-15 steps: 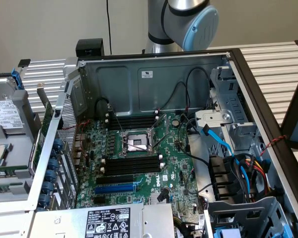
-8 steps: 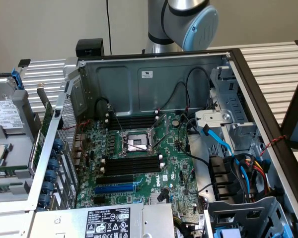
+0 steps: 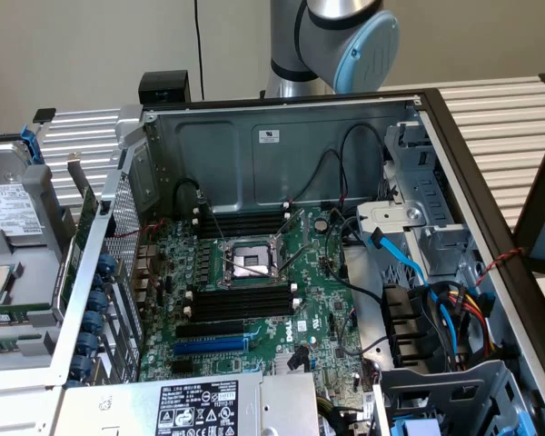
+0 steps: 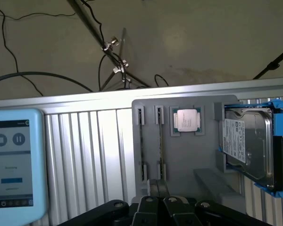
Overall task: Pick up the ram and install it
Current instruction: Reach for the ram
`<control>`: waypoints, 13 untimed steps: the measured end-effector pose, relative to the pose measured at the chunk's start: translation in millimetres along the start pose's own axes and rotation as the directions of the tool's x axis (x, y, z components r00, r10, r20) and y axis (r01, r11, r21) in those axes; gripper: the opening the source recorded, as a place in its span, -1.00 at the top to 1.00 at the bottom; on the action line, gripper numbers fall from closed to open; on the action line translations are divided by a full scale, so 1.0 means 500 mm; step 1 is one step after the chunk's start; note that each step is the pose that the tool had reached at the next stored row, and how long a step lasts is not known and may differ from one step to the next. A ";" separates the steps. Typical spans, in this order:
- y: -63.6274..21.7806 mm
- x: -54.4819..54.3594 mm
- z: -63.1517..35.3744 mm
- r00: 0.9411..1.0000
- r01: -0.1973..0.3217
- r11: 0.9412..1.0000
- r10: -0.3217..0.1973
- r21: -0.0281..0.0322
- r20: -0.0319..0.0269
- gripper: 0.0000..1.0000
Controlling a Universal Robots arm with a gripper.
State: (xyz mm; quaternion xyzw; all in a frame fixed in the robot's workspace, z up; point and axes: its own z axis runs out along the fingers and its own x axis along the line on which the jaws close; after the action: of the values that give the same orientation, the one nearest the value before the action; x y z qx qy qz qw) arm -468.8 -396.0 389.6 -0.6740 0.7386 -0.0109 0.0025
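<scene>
At the exterior view's left sits the tray (image 3: 32,272); there the ram (image 4: 160,143) stands on edge in a slot, likely for gripping from above. My end effector (image 4: 160,200) hovers near it; open or closed, I cannot tell.

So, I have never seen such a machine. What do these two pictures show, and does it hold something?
It is one robot arm with a gripper. The exterior view, from a camera off the arm, looks into an open computer case with a green motherboard and black memory slots. The wrist view, from a camera on the arm, looks past the gripper at a grey tray. Two ram sticks stand in it on edge, beside a processor chip and a hard drive. I see nothing held; the gripper is near the ram sticks.
</scene>
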 end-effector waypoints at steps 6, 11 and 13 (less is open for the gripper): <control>0.000 0.000 0.000 1.000 0.000 1.000 0.000 0.000 0.000 0.77; 0.000 0.000 0.000 1.000 0.000 1.000 0.000 0.000 0.000 0.68; 0.000 0.000 0.000 1.000 0.000 1.000 0.000 0.000 0.000 0.64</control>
State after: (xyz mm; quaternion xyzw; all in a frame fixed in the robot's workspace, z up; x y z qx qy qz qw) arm -468.8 -396.0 389.6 -0.6740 0.7386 -0.0109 0.0025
